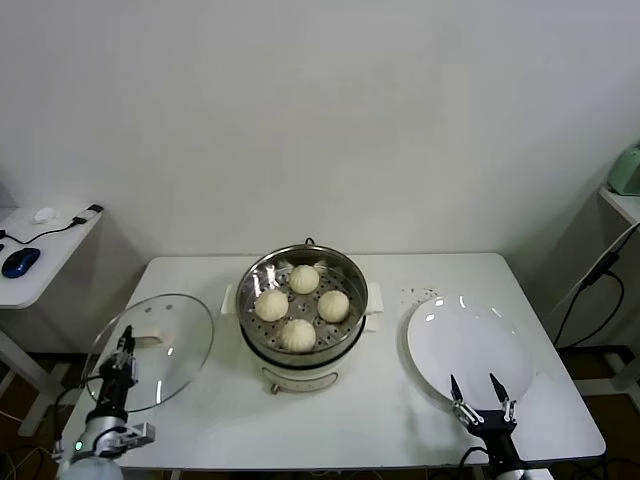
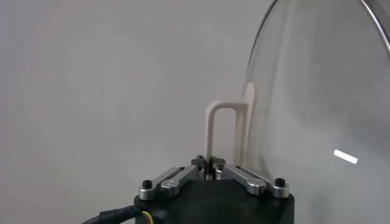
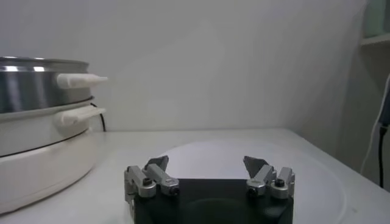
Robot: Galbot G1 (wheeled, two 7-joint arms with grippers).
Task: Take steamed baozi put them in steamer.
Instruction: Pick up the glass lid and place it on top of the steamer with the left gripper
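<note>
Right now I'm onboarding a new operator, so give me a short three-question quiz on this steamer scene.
1. How many steamed baozi sit in the steamer?
2. True or false: the glass lid covers the steamer.
3. Which is shut on the lid handle: (a) the left gripper, (b) the right gripper, (c) neither?

Key:
1. Four, all on the perforated tray.
2. False. The lid is off, tilted at the table's left side, beside the steamer.
3. (a). The left gripper's fingers pinch the white handle; the right gripper is open at the near edge of the empty white plate.
</note>
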